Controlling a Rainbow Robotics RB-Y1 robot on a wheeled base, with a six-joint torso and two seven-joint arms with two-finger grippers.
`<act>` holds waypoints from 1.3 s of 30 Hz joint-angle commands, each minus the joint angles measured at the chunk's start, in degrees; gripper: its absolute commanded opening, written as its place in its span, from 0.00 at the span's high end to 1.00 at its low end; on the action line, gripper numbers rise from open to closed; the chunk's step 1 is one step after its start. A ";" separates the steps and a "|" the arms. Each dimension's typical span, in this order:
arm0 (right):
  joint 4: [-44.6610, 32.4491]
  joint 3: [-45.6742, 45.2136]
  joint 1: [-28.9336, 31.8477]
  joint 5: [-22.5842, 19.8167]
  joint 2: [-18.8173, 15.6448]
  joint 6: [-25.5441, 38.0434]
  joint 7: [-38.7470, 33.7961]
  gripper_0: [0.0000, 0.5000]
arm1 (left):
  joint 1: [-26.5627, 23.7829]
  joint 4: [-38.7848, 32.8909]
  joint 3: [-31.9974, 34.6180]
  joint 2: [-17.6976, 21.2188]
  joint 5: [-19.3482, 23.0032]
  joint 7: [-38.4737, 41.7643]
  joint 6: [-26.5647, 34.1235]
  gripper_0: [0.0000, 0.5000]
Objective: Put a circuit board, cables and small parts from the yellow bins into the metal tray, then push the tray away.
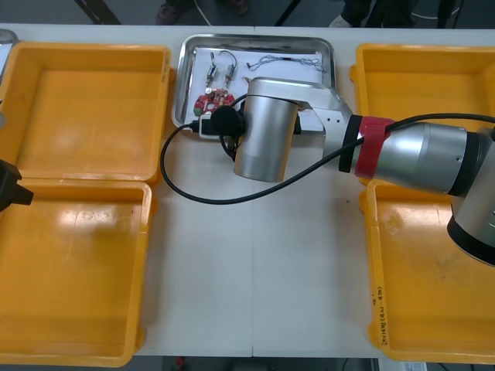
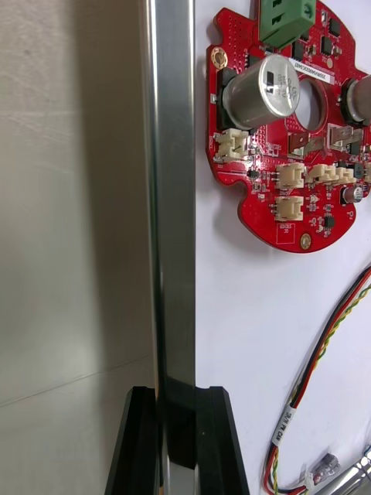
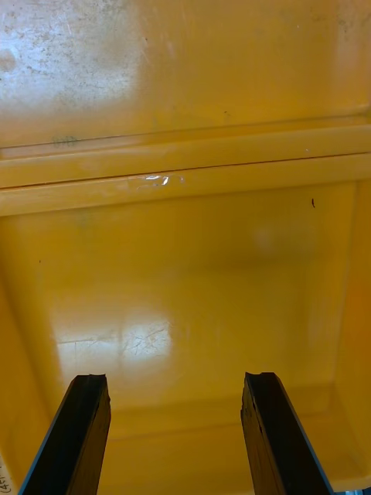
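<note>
Metal tray (image 1: 186, 85) holds circuit board (image 1: 214, 99) and cables (image 1: 290, 62); right gripper (image 2: 176, 398) clamps its near rim, left gripper (image 3: 174, 383) hangs fingers apart over a yellow bin (image 3: 193, 271) left of the tray; push judged outstanding.

Tiny print on the circuit board (image 2: 267, 216) and cable tag (image 2: 290, 418) is illegible.
</note>
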 commanded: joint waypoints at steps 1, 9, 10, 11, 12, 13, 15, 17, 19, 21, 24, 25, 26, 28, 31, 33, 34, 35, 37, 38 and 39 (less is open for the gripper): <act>1.49 0.38 -4.19 0.21 1.00 -2.07 2.18 1.00 | 0.82 -1.51 1.92 2.63 0.46 -2.21 0.37 0.00; 5.26 0.38 -4.45 0.21 1.00 -6.46 2.71 1.00 | 0.82 -1.51 1.92 2.63 0.46 -2.21 0.37 0.00; 5.53 0.38 -4.36 0.21 1.09 -6.72 2.79 1.00 | 0.82 -1.51 1.92 2.63 0.46 -2.21 0.37 0.00; 5.97 0.38 -4.36 0.21 1.00 -7.25 2.88 1.00 | 0.82 -1.51 1.92 2.63 0.46 -2.21 0.37 0.00; 6.14 0.38 -4.36 0.21 1.00 -7.51 2.88 1.00 | 0.82 -1.51 1.92 2.63 0.46 -2.21 0.37 0.00; 6.49 0.38 -4.45 0.21 1.00 -8.04 2.97 1.00 | 0.82 -1.51 1.92 2.63 0.46 -2.21 0.37 0.00; 7.20 0.38 -4.36 0.21 1.00 -8.39 3.15 0.71 | 0.82 -1.51 1.92 2.63 0.46 -2.21 0.37 0.00; 7.46 0.38 -4.36 0.21 1.09 -8.39 3.15 0.37 | 0.82 -1.51 1.92 2.63 0.46 -2.21 0.37 0.00; 7.73 0.38 -4.36 0.21 1.09 -8.75 3.15 0.03 | 0.82 -1.51 1.92 2.63 0.46 -2.21 0.37 0.00; 7.99 0.38 -4.36 0.21 1.09 -8.92 3.06 0.00 | 0.82 -1.51 1.92 2.63 0.46 -2.21 0.37 0.00; 7.99 0.20 -4.36 0.21 1.09 -8.66 2.97 0.00 | 0.82 -1.51 1.92 2.63 0.46 -2.21 0.37 0.00; 7.99 -0.06 -4.36 0.12 1.09 -8.48 2.88 0.00 | 0.82 -1.51 1.92 2.63 0.46 -2.21 0.37 0.00; 7.64 -0.50 -4.36 -0.32 1.00 -7.95 2.79 0.00 | 0.82 -1.51 1.92 2.63 0.46 -2.21 0.37 0.00; 6.85 -1.73 -4.36 -1.99 1.09 -5.93 2.79 0.00 | 0.82 -1.51 1.92 2.63 0.46 -2.21 0.37 0.00; 4.91 -4.81 -4.10 -4.89 1.09 -1.71 3.15 0.00 | 0.82 -1.51 1.92 2.63 0.46 -2.21 0.37 0.00; 2.72 -7.71 -3.31 -6.29 1.00 2.50 3.23 0.00 | 0.82 -1.51 1.92 2.63 0.46 -2.21 0.37 0.00; 2.10 -8.50 -3.05 -6.56 1.00 3.56 3.06 0.00 | 0.82 -1.51 1.92 2.63 0.46 -2.21 0.37 0.00; 0.69 -10.52 -2.08 -6.99 1.00 5.76 2.79 0.00 | 0.82 -1.51 1.92 2.63 0.46 -2.21 0.37 0.00; -1.50 -14.21 -0.41 -7.52 1.09 9.27 2.53 0.00 | 0.82 -1.51 1.92 2.63 0.46 -2.21 0.37 0.00; -3.09 -16.85 0.56 -7.70 1.09 11.73 2.44 0.00 | 0.82 -1.51 1.92 2.63 0.46 -2.21 0.37 0.00; -4.67 -19.31 1.61 -8.23 1.09 14.46 2.27 0.00 | 0.82 -1.51 1.92 2.63 0.46 -2.21 0.37 0.00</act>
